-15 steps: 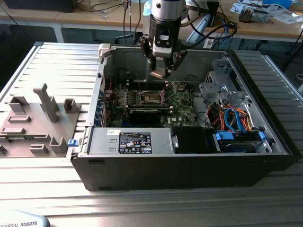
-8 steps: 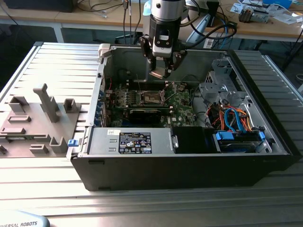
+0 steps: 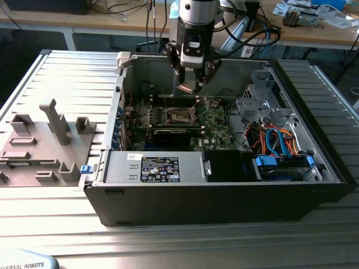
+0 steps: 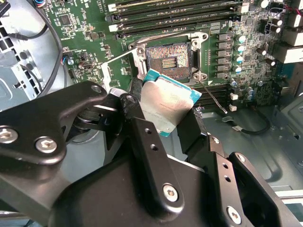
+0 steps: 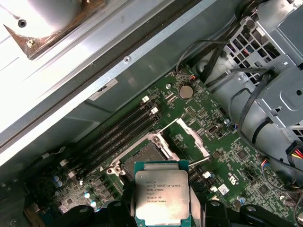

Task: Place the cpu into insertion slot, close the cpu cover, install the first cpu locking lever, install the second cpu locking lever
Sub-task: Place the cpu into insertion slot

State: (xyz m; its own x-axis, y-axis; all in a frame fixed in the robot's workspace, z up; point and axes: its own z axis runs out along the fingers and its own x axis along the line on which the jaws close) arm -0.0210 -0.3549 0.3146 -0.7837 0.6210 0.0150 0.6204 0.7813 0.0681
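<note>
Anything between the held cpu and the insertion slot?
Clear: in the second wrist view nothing sits between the cpu in the gripper and the insertion slot; the first wrist view shows the cpu cover swung aside.

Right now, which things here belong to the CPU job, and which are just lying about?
Job:
cpu, gripped in the hand
insertion slot, empty
cpu cover, raised

Lying about:
memory slots
coin battery
power supply
blue cables
grey fixture tray
</note>
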